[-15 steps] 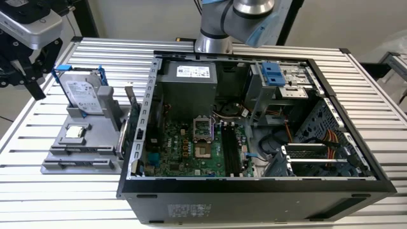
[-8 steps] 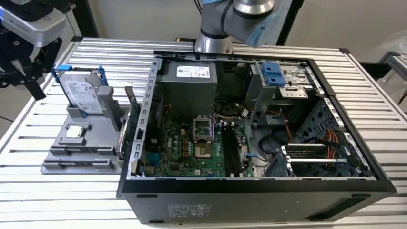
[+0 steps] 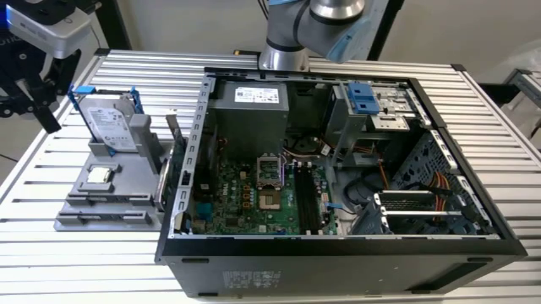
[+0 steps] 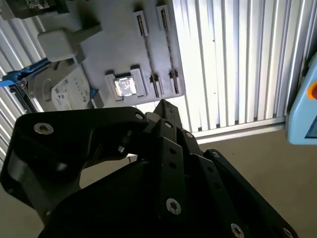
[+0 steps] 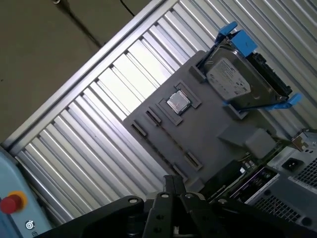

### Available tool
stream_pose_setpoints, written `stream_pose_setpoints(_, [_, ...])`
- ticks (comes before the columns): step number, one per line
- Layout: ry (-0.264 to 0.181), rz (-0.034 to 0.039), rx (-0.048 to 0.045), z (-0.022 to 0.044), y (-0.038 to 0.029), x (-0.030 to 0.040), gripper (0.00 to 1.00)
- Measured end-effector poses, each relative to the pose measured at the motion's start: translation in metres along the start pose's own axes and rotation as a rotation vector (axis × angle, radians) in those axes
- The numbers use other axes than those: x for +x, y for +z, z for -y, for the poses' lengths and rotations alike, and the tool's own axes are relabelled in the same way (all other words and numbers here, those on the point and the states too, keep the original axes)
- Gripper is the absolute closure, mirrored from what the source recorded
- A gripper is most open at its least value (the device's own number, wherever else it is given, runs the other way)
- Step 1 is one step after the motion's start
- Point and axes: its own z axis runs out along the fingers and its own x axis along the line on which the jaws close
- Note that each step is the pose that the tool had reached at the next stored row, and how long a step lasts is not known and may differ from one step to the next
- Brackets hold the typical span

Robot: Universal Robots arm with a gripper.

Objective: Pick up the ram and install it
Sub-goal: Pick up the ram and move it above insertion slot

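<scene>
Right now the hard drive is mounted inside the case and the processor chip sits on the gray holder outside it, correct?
Not quite. The hard drive stands in the gray holder outside the case, as the exterior view shows. The processor chip does sit on that holder.

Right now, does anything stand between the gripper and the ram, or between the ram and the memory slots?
In the exterior view, nothing stands between the gripper and the ram on the grey fixture. The case's side wall separates the ram from the memory slots. The wall looks passable from above.
</scene>
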Motion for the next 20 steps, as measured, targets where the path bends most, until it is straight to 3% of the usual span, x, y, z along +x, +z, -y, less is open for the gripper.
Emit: stream_pose_setpoints(20, [-0.190, -0.0074, 0.0024, 0.0000, 0.0000, 0.0000, 1.00])
